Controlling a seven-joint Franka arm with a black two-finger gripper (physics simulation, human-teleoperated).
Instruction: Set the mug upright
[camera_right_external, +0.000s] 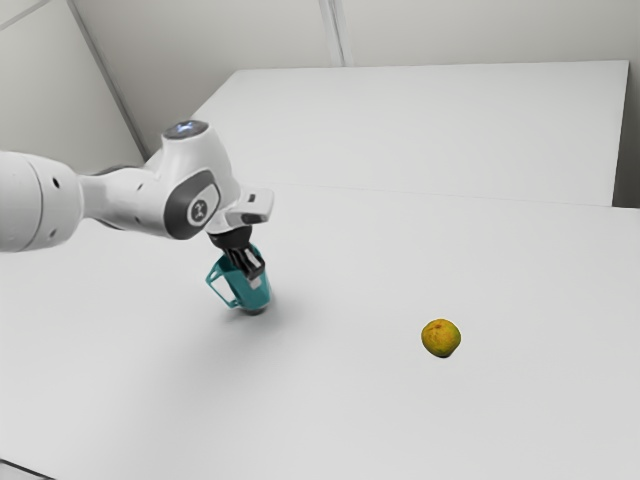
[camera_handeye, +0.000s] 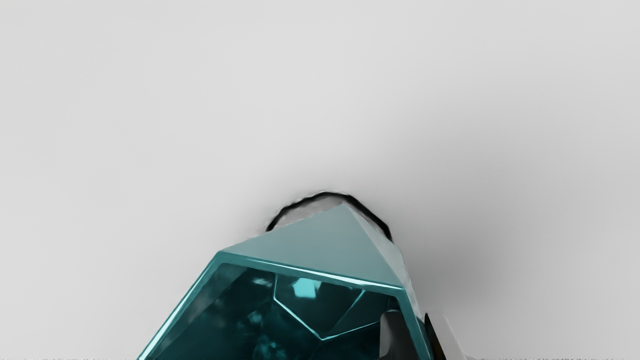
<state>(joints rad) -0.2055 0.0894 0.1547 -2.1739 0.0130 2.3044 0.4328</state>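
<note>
Mug (camera_right_external: 258, 297), mouth upward yet slightly tilted, is pinched by its wall in the end effector (camera_right_external: 252, 273) at or just above the bench (camera_right_external: 350, 400), seemingly nearly righted, with levelling and release left.

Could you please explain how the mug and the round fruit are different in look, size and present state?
The mug is teal, with flat facets and a handle; the fruit is yellow-green and rounded.
The mug looks clearly taller than the fruit.
The end effector grips the mug's wall, one finger inside and one outside, whereas the fruit lies untouched on the table.
Both have some green in their colour.
</note>
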